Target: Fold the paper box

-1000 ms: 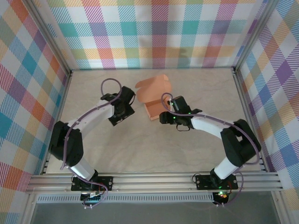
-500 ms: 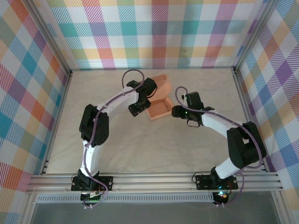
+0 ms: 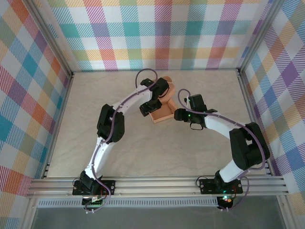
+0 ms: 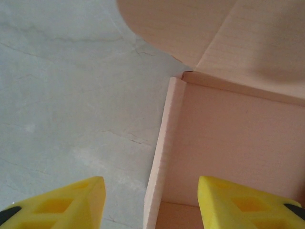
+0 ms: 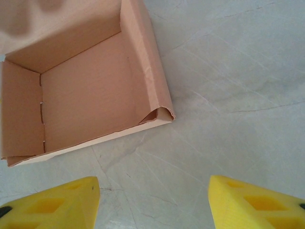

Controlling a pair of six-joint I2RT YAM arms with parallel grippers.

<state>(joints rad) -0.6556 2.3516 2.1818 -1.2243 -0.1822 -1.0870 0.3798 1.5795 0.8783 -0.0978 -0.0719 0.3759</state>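
The salmon-orange paper box [image 3: 163, 113] stands as an open tray on the table, its lid flap [image 3: 167, 85] raised at the far side. My left gripper [image 3: 148, 108] hangs over the tray's left wall, open. In the left wrist view that wall [image 4: 162, 162] runs up between the two yellow fingers [image 4: 62, 205], one outside and one over the tray floor. My left gripper [image 4: 151, 206] holds nothing. My right gripper [image 3: 181, 114] sits just right of the tray, open. In the right wrist view the box [image 5: 86, 95] lies ahead to the upper left, its near right corner [image 5: 159, 114] crumpled. My right gripper [image 5: 152, 205] is over bare table.
The beige table [image 3: 143, 148] is walled by plaid panels [image 3: 157, 33] at the back and sides. An aluminium rail [image 3: 157, 183] runs along the near edge by the arm bases. Both arms arc towards the middle back.
My left arm has stretched right and forward until its gripper straddles the tray's left wall. My right gripper drew back to the right of the box, then stayed nearly still.
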